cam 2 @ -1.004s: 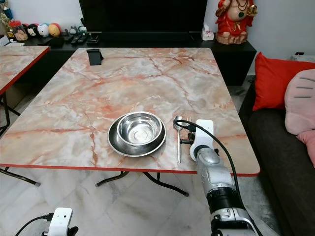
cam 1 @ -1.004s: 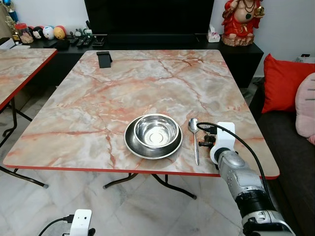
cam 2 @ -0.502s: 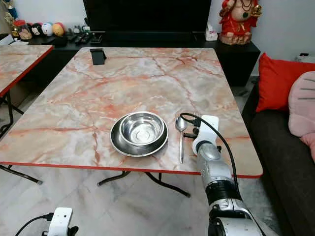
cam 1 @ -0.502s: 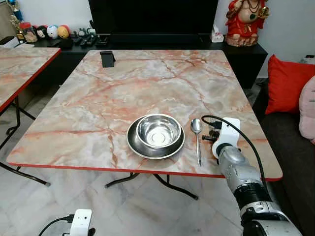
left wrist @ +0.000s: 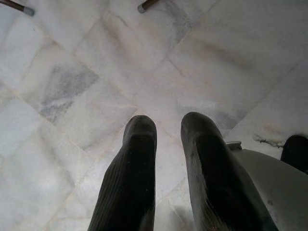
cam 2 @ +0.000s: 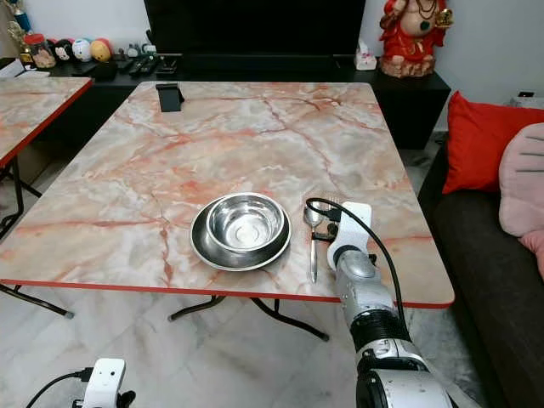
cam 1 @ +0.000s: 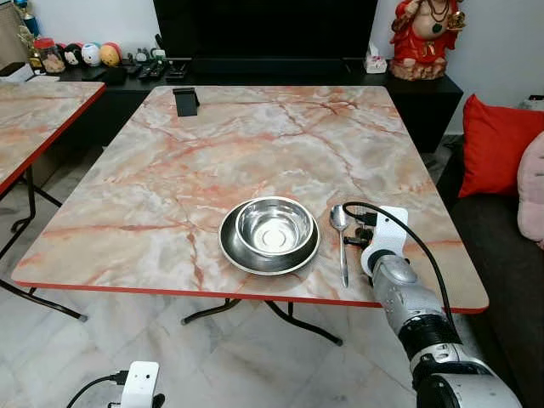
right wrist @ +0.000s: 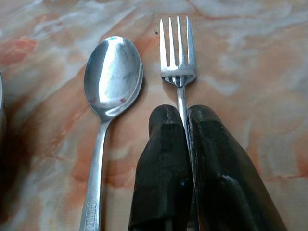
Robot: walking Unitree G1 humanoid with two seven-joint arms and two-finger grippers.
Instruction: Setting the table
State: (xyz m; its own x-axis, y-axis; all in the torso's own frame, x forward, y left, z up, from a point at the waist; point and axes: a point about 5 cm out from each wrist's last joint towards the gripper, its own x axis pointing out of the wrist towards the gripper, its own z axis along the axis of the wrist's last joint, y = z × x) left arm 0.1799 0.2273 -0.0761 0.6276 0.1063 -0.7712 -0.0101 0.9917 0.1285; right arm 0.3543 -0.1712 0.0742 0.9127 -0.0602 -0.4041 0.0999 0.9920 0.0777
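Note:
A steel bowl (cam 1: 274, 226) stands in a steel plate (cam 1: 231, 251) near the front edge of the marble table (cam 1: 255, 144). A spoon (cam 1: 342, 246) lies just right of the plate, bowl end pointing away from me. My right gripper (right wrist: 183, 113) is low over the table beside the spoon, shut on the handle of a fork (right wrist: 177, 53). The fork runs parallel to the spoon (right wrist: 111, 77), tines pointing away. In the eye views my right wrist (cam 1: 384, 234) covers most of the fork. My left gripper (left wrist: 168, 125) hangs over the floor, its fingers a little apart and holding nothing.
A black phone stand (cam 1: 184, 101) sits at the table's far left. A second marble table (cam 1: 34, 110) is on the left. A sofa with a red cushion (cam 1: 493, 144) stands close on the right. A black sideboard with a red statue (cam 1: 422, 38) is behind.
The view shifted a little a second ago. My right gripper, holding the fork, has edged slightly toward the spoon. Bowl, plate and spoon have not moved.

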